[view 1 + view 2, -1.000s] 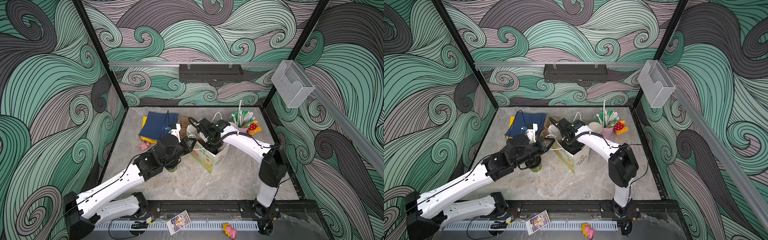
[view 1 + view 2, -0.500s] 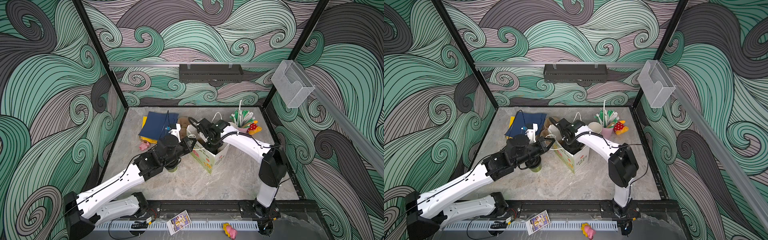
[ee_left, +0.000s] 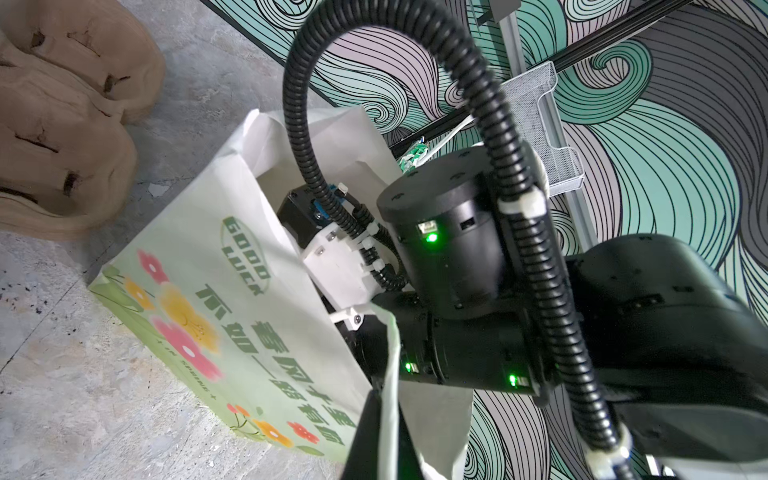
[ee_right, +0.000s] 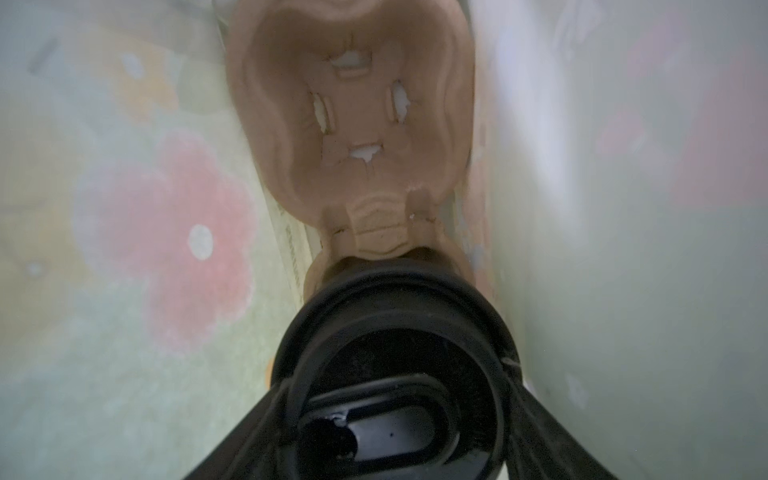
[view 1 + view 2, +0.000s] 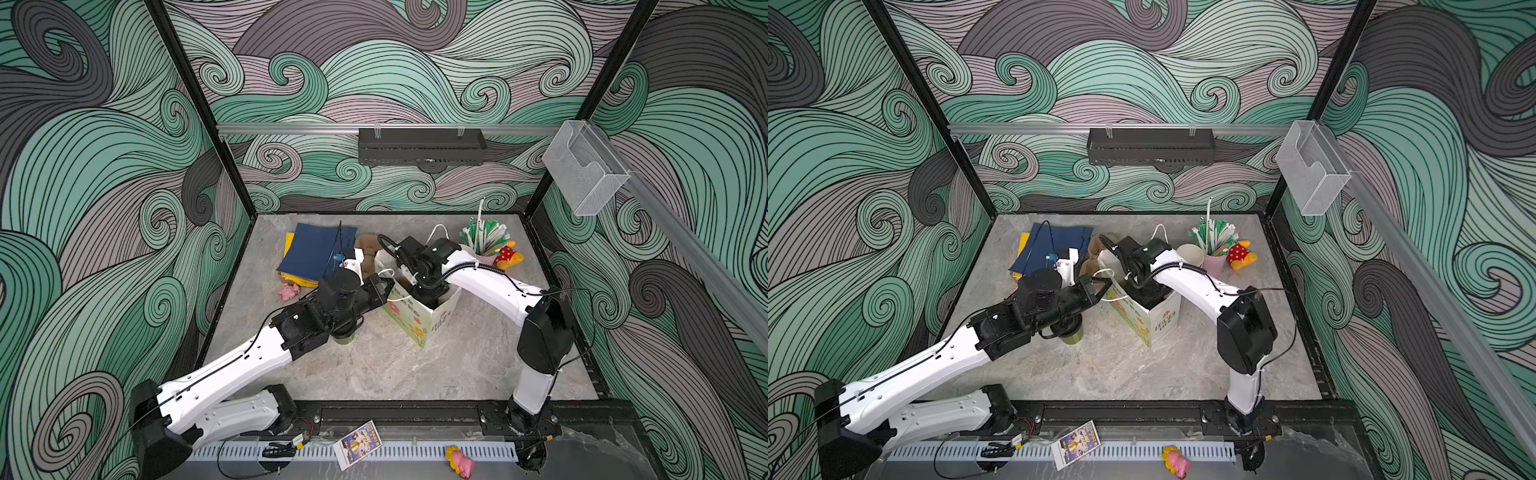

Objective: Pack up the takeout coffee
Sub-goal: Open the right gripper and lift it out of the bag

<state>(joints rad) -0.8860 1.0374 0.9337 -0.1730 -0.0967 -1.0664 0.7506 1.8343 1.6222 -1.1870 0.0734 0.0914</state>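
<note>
A white flowered paper bag (image 5: 415, 320) (image 5: 1154, 324) stands mid-table. My left gripper (image 3: 386, 440) (image 5: 384, 286) is shut on the bag's white handle strap (image 3: 390, 374) at the near rim. My right gripper (image 4: 401, 376) reaches down inside the bag, out of sight in both top views. Its fingers (image 4: 249, 436) flank a takeout coffee's black sip lid (image 4: 399, 332), spread wide. That cup sits in the near socket of a brown pulp carrier (image 4: 353, 124). Another lidded green cup (image 5: 345, 337) (image 5: 1070, 336) stands under my left arm. An unlidded cream cup (image 5: 1190, 253) stands behind the bag.
More pulp carriers (image 5: 368, 245) (image 3: 62, 124) lie behind the bag, beside a blue folder (image 5: 316, 253). The pink cup of straws (image 5: 1214, 264) and a red spotted toy (image 5: 509, 255) are at the back right. A pink scrap (image 5: 289, 291) lies left.
</note>
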